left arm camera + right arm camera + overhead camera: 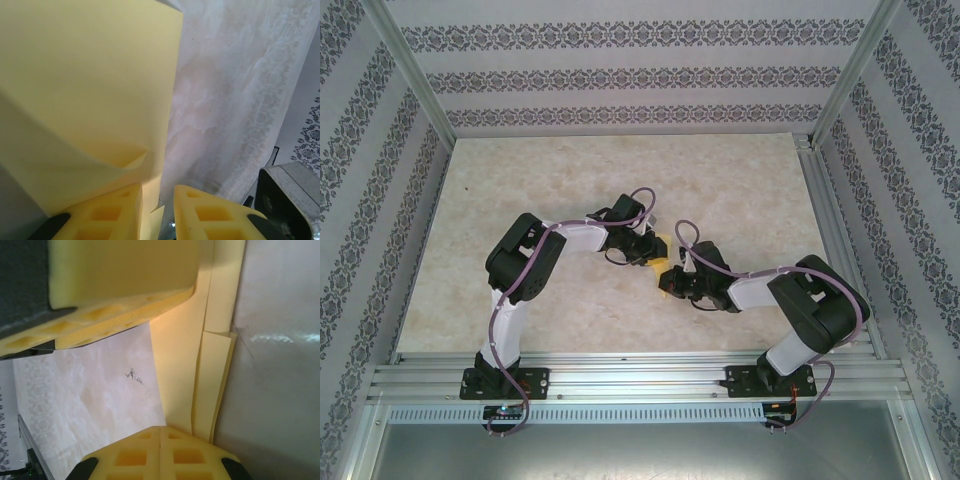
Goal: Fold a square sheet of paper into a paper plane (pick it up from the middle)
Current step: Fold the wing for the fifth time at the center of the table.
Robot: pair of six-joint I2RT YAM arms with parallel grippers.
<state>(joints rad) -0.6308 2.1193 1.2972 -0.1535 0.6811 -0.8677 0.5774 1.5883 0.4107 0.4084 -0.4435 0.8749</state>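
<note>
**Top view.** Showing two arms bending inward from the near edge and meeting close to the middle of the desk (570, 180), with the left pincer (648, 252) and the right pincer (672, 285) almost tip to tip. Showing the square sheet of paper (663, 262) as a small yellow patch between the two, mostly covered by them.

**Left wrist view.** Looking along the left pincer's yellow fingers (107, 215), standing slightly apart. Showing the sheet rising broad and pale ahead of them. Showing one straight edge running down into the gap and lying against the inner face of the finger on the frame's left, and a small flap curling open just above that finger. Showing a thin dark slit beside the paper, so not settling whether the fingers are pressing on it: cannot tell. Showing marbled desk surface to the right of the sheet.

**Right wrist view.** Looking along the right pincer's fingers (192, 457), pressed together with no gap. Showing the sheet as several narrow folded layers, overlapping, running from the top of the frame down to the tip of the finger on the frame's right and touching it. Not settling whether any layer is nipped in the seam. Showing a yellow finger of the left pincer across the upper left, with the layers passing behind its end.
</note>
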